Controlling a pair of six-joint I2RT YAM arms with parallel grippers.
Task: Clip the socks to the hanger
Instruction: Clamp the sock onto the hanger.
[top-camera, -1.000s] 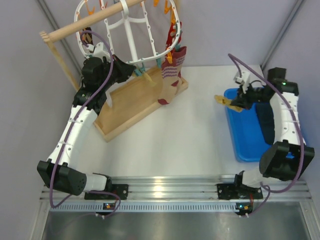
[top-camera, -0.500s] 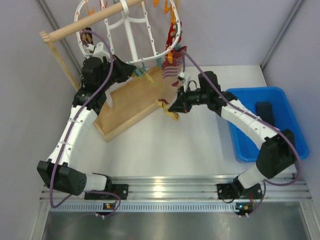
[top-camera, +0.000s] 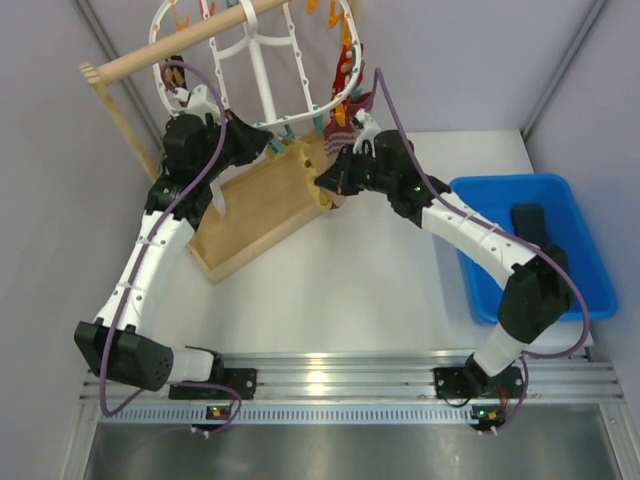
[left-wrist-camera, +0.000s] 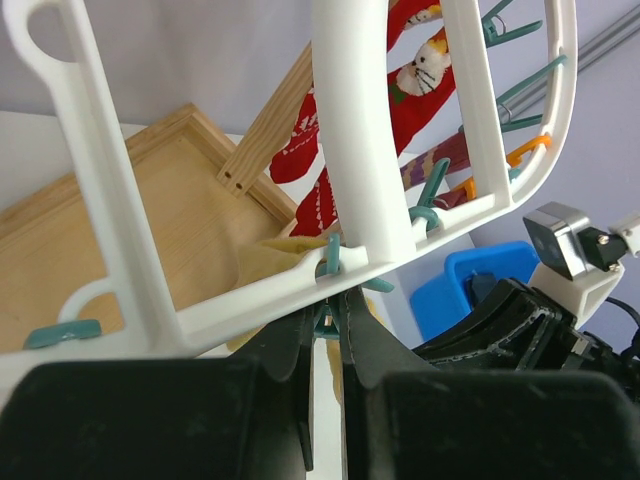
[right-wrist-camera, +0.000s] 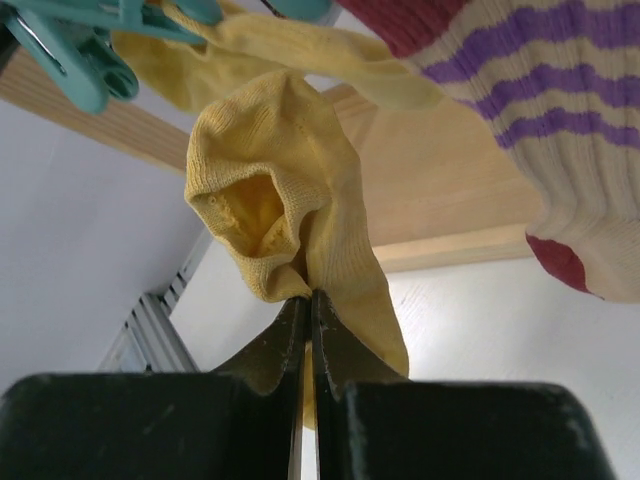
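White plastic hanger (top-camera: 262, 70): oval frame on the wooden rod (top-camera: 180, 48) at the back left; its top is cut off by the overhead view's edge, and my left wrist camera catches only a slice of rim and crossbars
Wooden base (top-camera: 255, 205): lies on the table under the hanger; its far corner is hidden behind my right arm and the hanging socks
Blue bin (top-camera: 575, 250): at the table's right side, partly covered by my right arm; a dark sock (top-camera: 527, 217) lies inside it
Left arm: rises from the near left, elbow bent, wrist up under the hanger's near rim
Right arm: sweeps in a long arc from the near right, over the bin's corner, wrist aimed left at the same rim
Striped sock (right-wrist-camera: 580, 90): red, cream and purple, hanging at the rim's right side; I cannot make out its clip, and it runs out of my right wrist view
Yellow sock (right-wrist-camera: 290, 210): held up just below the rim, over the base, by my right claw (right-wrist-camera: 307, 312), fingers pressed together on a fold of it; its lower end is lost behind them
Second yellow sock (right-wrist-camera: 300, 50): draped just above the held one; a teal clip holds it up
Teal clip (left-wrist-camera: 330, 262): on the near rim, its handles pinched between the fingers of my left claw (left-wrist-camera: 328, 312), which is closed on it; its mouth is hidden behind the rim
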